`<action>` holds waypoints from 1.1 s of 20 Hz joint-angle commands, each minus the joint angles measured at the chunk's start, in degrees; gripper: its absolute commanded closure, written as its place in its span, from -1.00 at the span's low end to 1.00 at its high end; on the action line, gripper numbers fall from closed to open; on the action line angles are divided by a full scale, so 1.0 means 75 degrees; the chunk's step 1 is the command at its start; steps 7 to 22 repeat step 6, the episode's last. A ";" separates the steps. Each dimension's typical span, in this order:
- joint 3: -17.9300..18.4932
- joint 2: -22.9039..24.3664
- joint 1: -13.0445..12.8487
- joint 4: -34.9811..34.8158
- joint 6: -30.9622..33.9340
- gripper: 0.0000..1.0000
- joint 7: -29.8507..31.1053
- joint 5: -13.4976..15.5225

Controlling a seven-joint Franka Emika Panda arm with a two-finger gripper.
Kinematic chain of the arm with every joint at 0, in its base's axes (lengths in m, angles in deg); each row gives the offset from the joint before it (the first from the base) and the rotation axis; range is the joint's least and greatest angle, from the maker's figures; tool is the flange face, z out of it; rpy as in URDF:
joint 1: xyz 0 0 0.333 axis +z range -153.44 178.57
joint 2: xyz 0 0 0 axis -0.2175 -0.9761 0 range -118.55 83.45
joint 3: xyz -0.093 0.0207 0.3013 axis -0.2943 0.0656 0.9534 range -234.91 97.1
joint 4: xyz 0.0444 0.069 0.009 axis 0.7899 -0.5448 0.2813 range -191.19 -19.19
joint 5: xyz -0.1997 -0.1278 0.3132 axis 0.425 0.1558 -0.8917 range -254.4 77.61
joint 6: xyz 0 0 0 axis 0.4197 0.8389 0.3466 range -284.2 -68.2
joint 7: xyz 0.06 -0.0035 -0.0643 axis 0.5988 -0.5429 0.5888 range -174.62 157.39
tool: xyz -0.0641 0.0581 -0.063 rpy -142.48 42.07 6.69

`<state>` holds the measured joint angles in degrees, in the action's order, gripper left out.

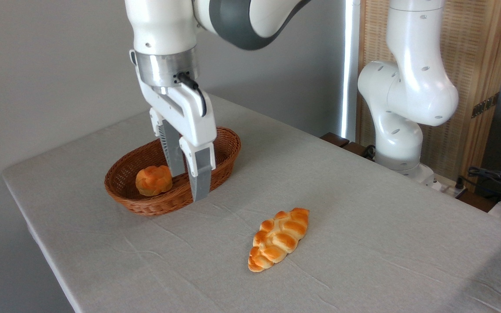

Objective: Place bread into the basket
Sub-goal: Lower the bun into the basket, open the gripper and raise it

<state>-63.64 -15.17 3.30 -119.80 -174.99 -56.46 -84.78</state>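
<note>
Closest to me, a longer braided loaf (279, 238) with pointed ends lies on the pale cloth of the tabletop (363, 208), well apart from everything else. Further back and to the left sits the oval wicker basket (146, 208), reddish-brown with low sides. The small round knotted bun (153, 180) rests inside it, toward its left end, golden-orange and free of any grip. Just to the right of the bun, the pincer (187, 180) hangs with its two grey fingers (201, 174) pointing down over the basket's middle, spread apart with a clear gap between them and nothing held. One fingertip shows in front of the near rim. Above it rises the white arm (163, 30), and the arm's base (400, 143) stands beyond the tabletop's far right edge.
</note>
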 commanded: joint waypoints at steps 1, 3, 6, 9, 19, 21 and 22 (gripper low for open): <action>0.0351 0.0104 -0.0077 0.0330 0.0663 -1.00 -0.0021 -0.0049; 0.0434 0.0104 -0.0089 0.0342 0.0664 -1.00 0.0179 -0.0049; 0.0505 0.0139 -0.0077 0.0353 0.0675 -1.00 0.0203 -0.0037; 0.0505 0.0139 -0.0077 0.0353 0.0675 -1.00 0.0203 -0.0037; 0.0505 0.0139 -0.0077 0.0353 0.0675 -1.00 0.0203 -0.0037; 0.0505 0.0139 -0.0077 0.0353 0.0675 -1.00 0.0203 -0.0037; 0.0505 0.0139 -0.0077 0.0353 0.0675 -1.00 0.0203 -0.0037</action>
